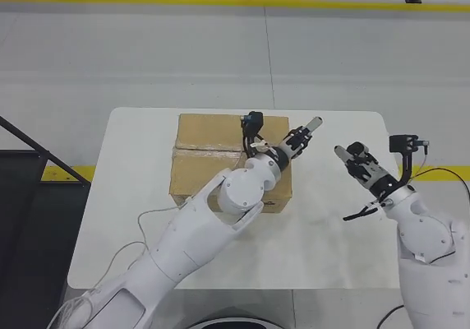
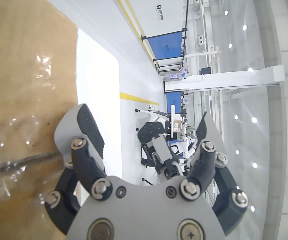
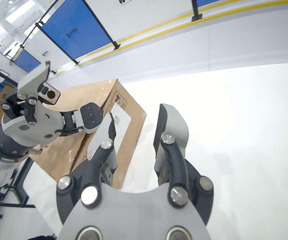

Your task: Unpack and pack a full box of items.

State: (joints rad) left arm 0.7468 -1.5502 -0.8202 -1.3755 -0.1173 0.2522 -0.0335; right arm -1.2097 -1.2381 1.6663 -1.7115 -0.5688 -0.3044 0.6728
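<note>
One closed, taped box sits on the table toward 12 o'clock. Both hands are spread open and empty: the left hand is at the box's 2 o'clock corner, and the right hand is apart at 3 o'clock.

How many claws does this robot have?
2. The left claw is open at the cardboard box's right edge; the right claw is open above the table, right of the box.

a big robotics lab hall: blue and white partition panels, yellow lines on a pale floor, ceiling spotlights, desks with monitors.
</note>
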